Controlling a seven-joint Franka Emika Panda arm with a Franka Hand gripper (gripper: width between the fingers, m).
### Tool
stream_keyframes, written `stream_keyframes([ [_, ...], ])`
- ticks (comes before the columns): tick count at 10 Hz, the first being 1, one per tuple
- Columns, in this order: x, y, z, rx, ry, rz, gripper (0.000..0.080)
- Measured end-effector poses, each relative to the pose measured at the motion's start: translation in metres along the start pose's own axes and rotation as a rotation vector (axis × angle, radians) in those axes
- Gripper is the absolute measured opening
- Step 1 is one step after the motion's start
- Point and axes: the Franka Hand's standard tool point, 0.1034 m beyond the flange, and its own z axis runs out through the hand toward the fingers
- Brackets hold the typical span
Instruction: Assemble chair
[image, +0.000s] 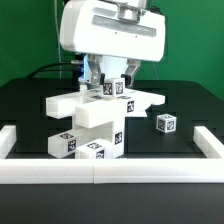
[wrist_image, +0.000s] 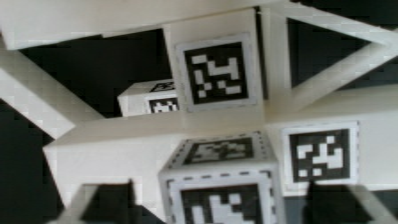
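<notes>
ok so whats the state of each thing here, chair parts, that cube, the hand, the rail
chair stack: several tagged parts piled together, not a finished chair
small cube: loose on the table, apart from the stack, at the exterior view's right
hand: down at the stack's top, open
border rail: lying along the table's edge

In the exterior view the robot arm is cut off by the top edge, but the gripper's fingers show below its bulk, spread open. The stacked chair parts overlap and hide their joints. The wrist view is blurred, and its edges crop one tagged block.
</notes>
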Motion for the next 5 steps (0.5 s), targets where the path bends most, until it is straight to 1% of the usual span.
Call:
stream_keyframes([
  [1,0.0,0.0,0.0001,0.0,0.0,0.0,0.0376],
  [2,-0.0001,0.0,0.0001,0.0,0.0,0.0,0.0283],
  [5,-0.0001,-0.0001,0.0003,0.0,0.0,0.049,0.0284],
])
